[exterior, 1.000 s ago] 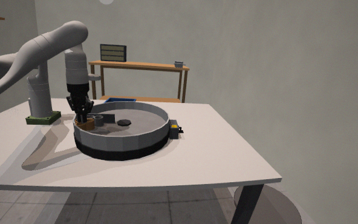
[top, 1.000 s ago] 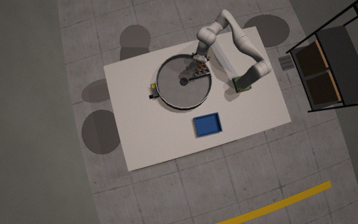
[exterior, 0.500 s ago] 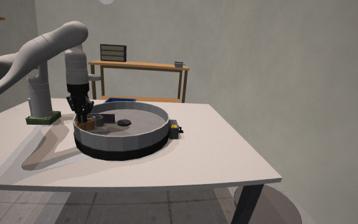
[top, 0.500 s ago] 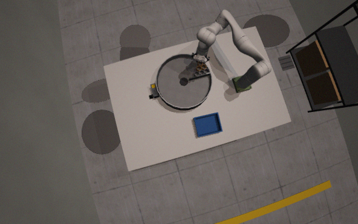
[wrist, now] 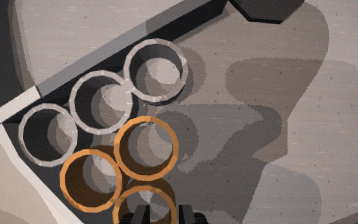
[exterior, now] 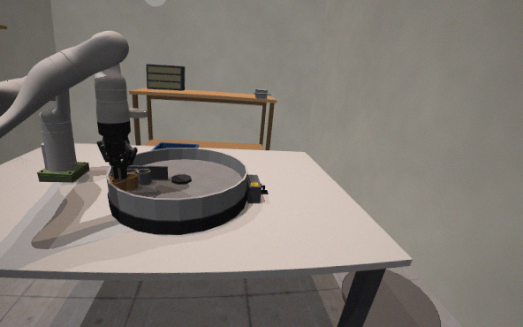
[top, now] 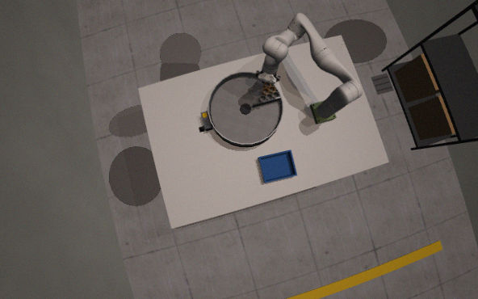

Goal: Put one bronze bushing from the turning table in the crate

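Gripper poised over bronze bushings at the turning table

The Kinova arm (top: 326,56) (exterior: 84,50) rises from a green base plate (top: 332,120) (exterior: 49,178), bends high at the elbow and reaches across to the turning table (top: 245,145) (exterior: 177,208). Its wrist drops almost straight down, with the gripper (top: 268,82) (exterior: 119,175) (wrist: 164,215) pointing into the round pan just inside the rim. The fingers are narrowly parted, with nothing clamped between them. In the wrist view they straddle the near bronze bushing's wall (wrist: 146,188): one fingertip appears over the hollow, the other outside the ring.

That bushing and two more, an upper bronze bushing (wrist: 146,119) and a left-hand bronze bushing (wrist: 90,151), stand upright in a close cluster on the turning table. Three grey bushings (wrist: 156,41) stand in a row beside them, along the dark divider (top: 262,103) (exterior: 161,172) (wrist: 125,55). The blue crate (top: 277,166) (exterior: 177,146) sits on the white worktop (top: 194,182) (exterior: 309,221), apart from the turning table; its floor is bare in the top view.

A small box (top: 205,120) (exterior: 254,194) on the pan's outer side carries a yellow patch, too small to read for any lettering.

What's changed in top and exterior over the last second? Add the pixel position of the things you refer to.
Nothing visible: no clear move, nothing taken hold of or let go. The arm (top: 324,54) (exterior: 62,66) stays down at the bronze bushings (top: 270,92) (exterior: 129,182) (wrist: 175,150) on the turning table (top: 236,129) (exterior: 177,208) (wrist: 320,120). The crate (top: 276,167) (exterior: 177,145) stays put with no bushing in it. No earlier wrist picture, so small jaw motion can't be ruled out.
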`<state>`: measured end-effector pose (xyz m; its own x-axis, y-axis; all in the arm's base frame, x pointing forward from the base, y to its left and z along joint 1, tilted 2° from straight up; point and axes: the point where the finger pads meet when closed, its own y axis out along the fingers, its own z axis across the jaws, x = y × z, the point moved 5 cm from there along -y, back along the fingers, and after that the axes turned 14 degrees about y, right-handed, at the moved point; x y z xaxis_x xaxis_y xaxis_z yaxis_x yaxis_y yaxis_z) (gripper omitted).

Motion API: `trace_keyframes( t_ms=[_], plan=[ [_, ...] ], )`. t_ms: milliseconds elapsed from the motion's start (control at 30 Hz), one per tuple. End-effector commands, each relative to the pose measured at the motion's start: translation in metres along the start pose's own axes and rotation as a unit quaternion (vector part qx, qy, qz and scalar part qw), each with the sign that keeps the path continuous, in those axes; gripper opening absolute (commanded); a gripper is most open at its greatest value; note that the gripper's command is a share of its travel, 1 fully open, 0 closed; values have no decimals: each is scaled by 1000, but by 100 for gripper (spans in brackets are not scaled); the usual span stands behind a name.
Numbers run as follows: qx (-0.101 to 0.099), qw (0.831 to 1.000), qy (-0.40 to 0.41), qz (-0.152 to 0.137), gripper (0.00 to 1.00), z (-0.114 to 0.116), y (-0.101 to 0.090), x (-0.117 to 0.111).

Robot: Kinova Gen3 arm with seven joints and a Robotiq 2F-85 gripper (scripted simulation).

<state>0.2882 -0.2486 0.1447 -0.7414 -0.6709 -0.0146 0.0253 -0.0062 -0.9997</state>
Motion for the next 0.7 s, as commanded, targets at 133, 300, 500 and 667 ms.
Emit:
trace_keyframes(
  t_ms=[133,300,500,667],
  plan=[
    [3,1000,-4,1,18,1,1,-1],
    [3,1000,-4,1,18,1,1,-1],
    [1,1000,-1,0,18,0,6,0],
    [1,1000,-1,0,18,0,6,0]
  ],
)
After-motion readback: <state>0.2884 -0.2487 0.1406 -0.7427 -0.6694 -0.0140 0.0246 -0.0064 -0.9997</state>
